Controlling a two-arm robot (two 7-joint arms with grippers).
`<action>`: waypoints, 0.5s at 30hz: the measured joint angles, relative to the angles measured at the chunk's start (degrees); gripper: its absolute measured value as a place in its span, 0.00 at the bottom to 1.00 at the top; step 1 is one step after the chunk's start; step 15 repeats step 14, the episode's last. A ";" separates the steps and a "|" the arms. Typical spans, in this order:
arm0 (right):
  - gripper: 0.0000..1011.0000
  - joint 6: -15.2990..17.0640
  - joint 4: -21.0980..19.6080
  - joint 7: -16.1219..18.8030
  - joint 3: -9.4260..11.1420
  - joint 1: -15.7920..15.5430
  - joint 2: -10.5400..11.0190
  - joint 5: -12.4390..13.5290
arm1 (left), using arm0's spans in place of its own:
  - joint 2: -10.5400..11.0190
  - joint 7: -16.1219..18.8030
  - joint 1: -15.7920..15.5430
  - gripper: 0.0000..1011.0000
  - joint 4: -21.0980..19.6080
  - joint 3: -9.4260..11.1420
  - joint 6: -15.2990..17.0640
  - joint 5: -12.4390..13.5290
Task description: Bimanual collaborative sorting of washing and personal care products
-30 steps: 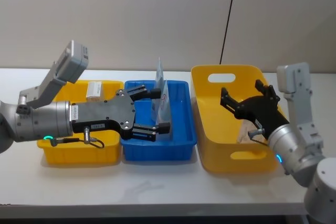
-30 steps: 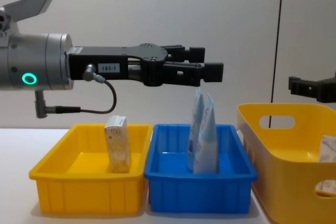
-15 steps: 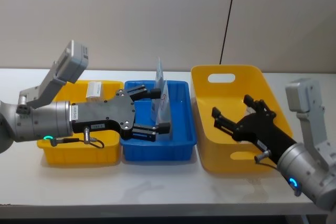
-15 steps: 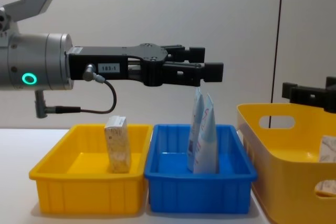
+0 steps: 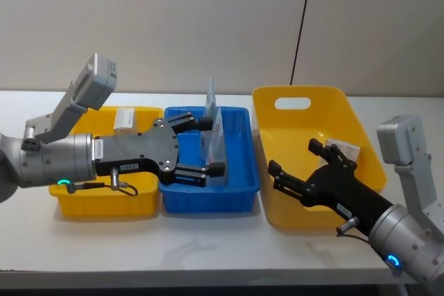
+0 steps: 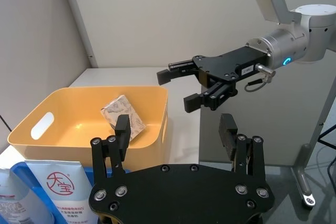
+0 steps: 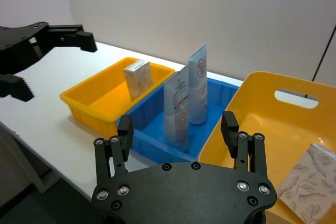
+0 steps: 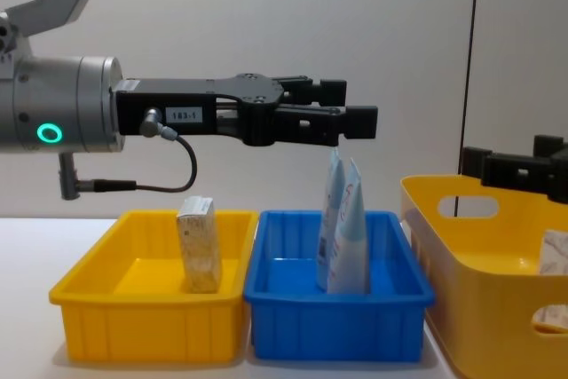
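1. Hanging level above the blue bin [image 5: 239, 195], the left gripper [image 5: 201, 145] had its fingers spread apart and held nothing.
2. Directly beneath those fingers stood the two pale-blue pointed pouches [image 8: 343, 228], upright and separate from each other inside the blue bin, their tips just below the gripper in the chest view.
3. Back toward the left arm's wrist, in the small yellow bin [image 5: 90, 200], the small beige speckled box [image 8: 200, 243] stood upright on its end.
4. Off to the other side, the right gripper [image 5: 305, 168] hovered over the near left part of the large yellow bin [image 5: 295, 223], its fingers also wide apart and empty.
5. Beyond the right gripper's fingertips, the white pack printed with grey-brown roses and leaves [image 7: 307, 184] lay tilted against the inner wall of that large yellow bin, apart from the fingers.
6. All three bins sat side by side on the white table [image 5: 208, 247].
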 joint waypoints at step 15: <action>0.99 0.13 -1.43 1.37 -0.06 -1.12 0.83 0.76 | 0.00 0.00 0.00 0.99 0.00 0.00 0.00 0.00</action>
